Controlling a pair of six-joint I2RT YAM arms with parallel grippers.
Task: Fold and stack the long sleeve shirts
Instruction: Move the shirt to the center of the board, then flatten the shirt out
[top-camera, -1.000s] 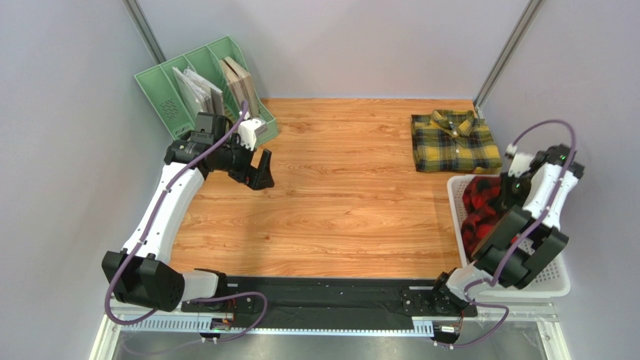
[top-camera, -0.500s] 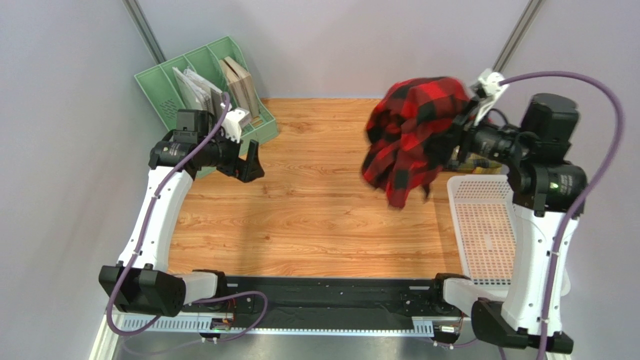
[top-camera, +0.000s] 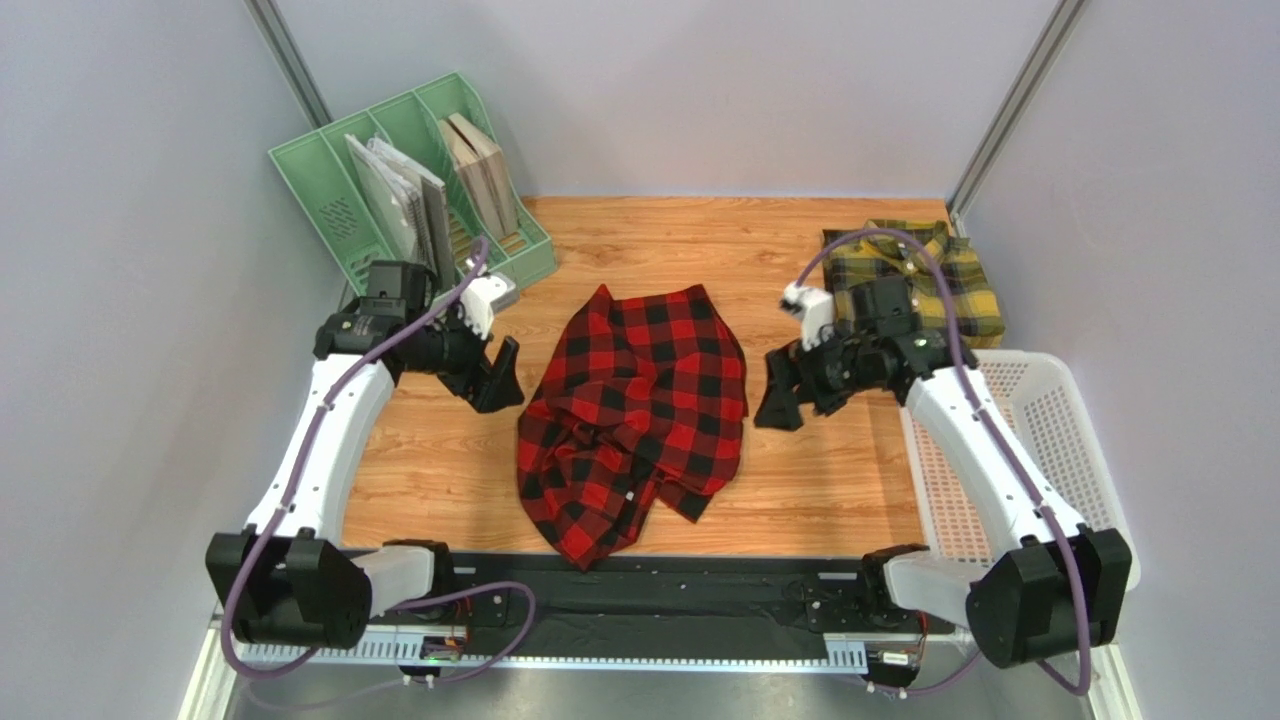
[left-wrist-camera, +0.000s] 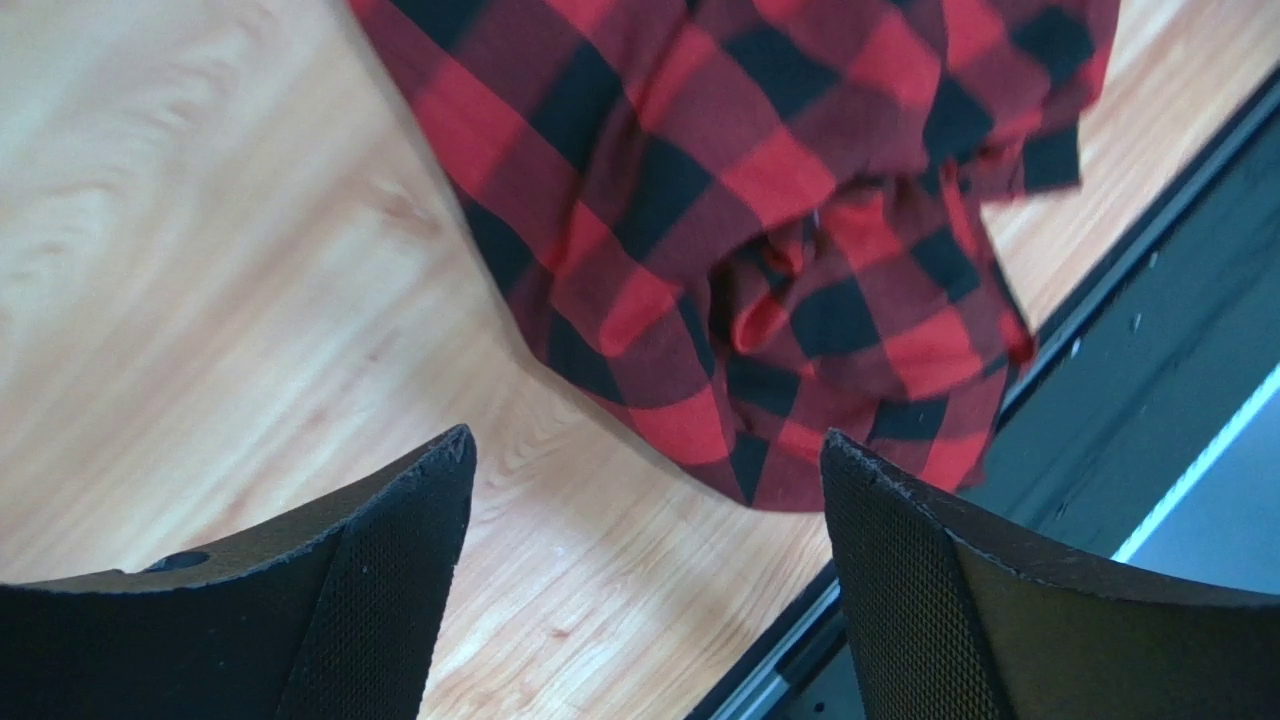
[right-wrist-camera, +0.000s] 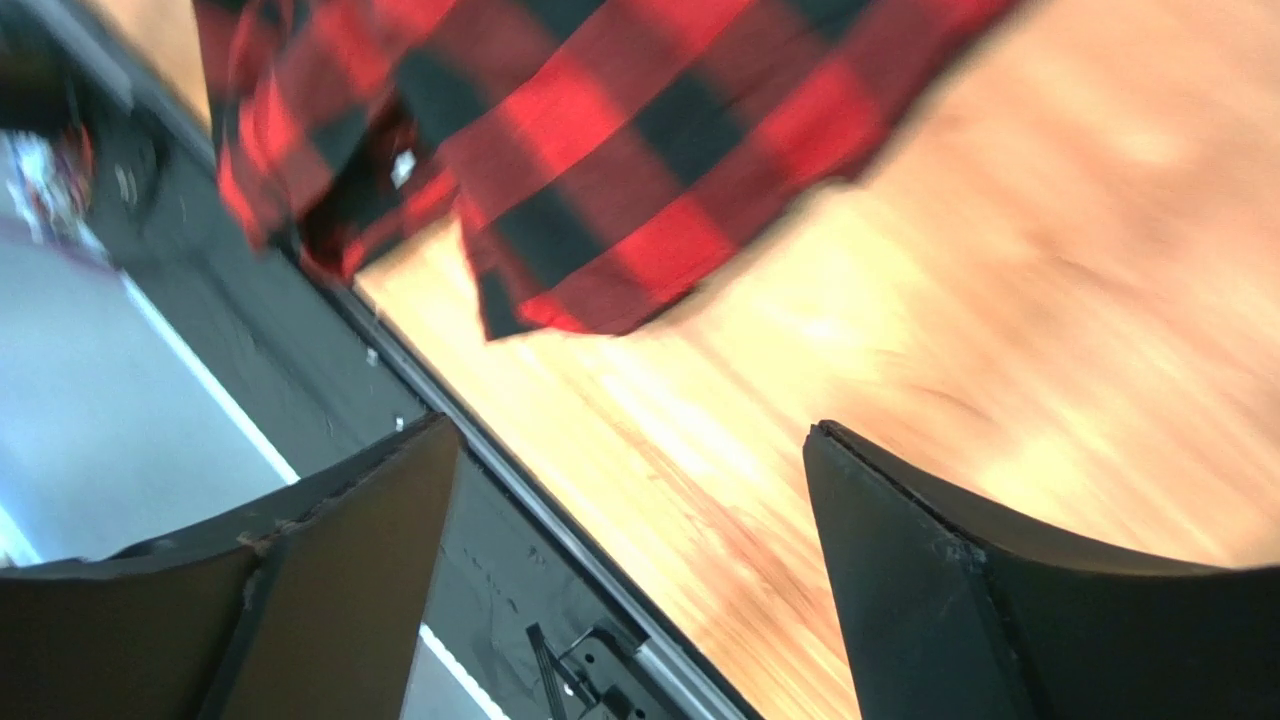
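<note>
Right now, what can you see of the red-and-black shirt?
The red-and-black shirt is soft-looking check flannel, lying unfolded and rumpled in the middle of the wooden table. Its far part lies fairly flat; its near end bunches up by the black front rail. No lettering shows. The left gripper and right gripper flank it, both open, neither touching it.

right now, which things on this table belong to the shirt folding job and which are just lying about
Job in hand:
crumpled red-and-black plaid flannel shirt, mid-table, not yet folded
folded yellow-and-dark-green plaid shirt, far right corner
white perforated plastic basket, right edge

Just lying about:
green plastic file rack holding papers and books, far left corner
</note>
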